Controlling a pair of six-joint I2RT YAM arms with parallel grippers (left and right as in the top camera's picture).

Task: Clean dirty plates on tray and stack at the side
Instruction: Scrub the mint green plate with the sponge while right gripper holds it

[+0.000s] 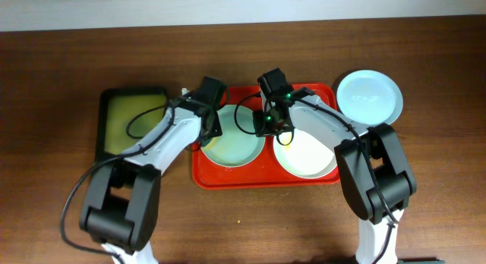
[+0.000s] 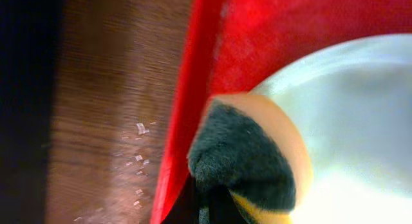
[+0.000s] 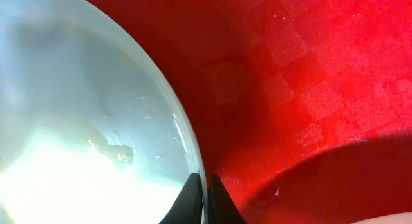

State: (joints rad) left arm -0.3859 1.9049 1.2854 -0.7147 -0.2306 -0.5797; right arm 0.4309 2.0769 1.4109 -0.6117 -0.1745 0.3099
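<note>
Grey-green scrub fibre over yellow foam: the sponge sits clenched in the left gripper. Its foam side lies on the edge of the mint plate just ahead of the jaws. The tray rim is right beside it, with bare table beyond. The right gripper has its tips almost together. The plate's thin raised edge runs straight into the slit between them, so it looks pinched on that edge, steadying it.

The step in hand is, I judge, scrubbing this plate. To do it well, the fibre side should lie flat, not on its corner. Strokes should sweep inward from the edge toward the right jaws, where a small crusted smear and droplets sit just ahead of the tips. Pressure should be moderate, because the glazed surface looks slick and the plate could skate on the tray. The right jaws should hold the plate down without levering it up. The sponge should stay clear of the tray rim.

The plate is round, shallow and glossy, and throws strong glare. The tray is hard red plastic with a fine chequered weave, and a few beads of water cling to it. The sponge looks soft and squashable.

The white plate lies on the tray to the right of the right jaws. The blue plate rests on the table off the tray, well apart from both.
</note>
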